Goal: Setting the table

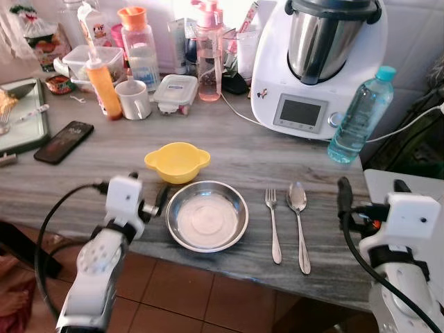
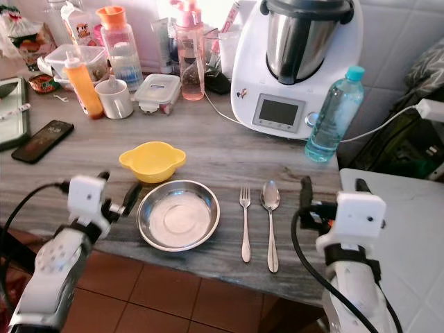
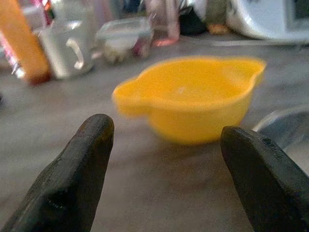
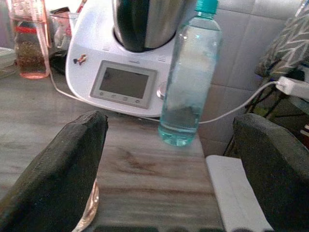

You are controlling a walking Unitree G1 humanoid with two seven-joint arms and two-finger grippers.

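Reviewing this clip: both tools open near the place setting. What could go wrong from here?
The left tool is open beside the metal plate and faces the yellow bowl; a clumsy reach could shove either one. The right tool points toward the water bottle, which stands near the counter's end and might topple.

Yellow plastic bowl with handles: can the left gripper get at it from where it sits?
Probably yes. The left gripper is open and aimed at the yellow plastic bowl, with only bare wooden counter between. The steel plate sits just beside that path.
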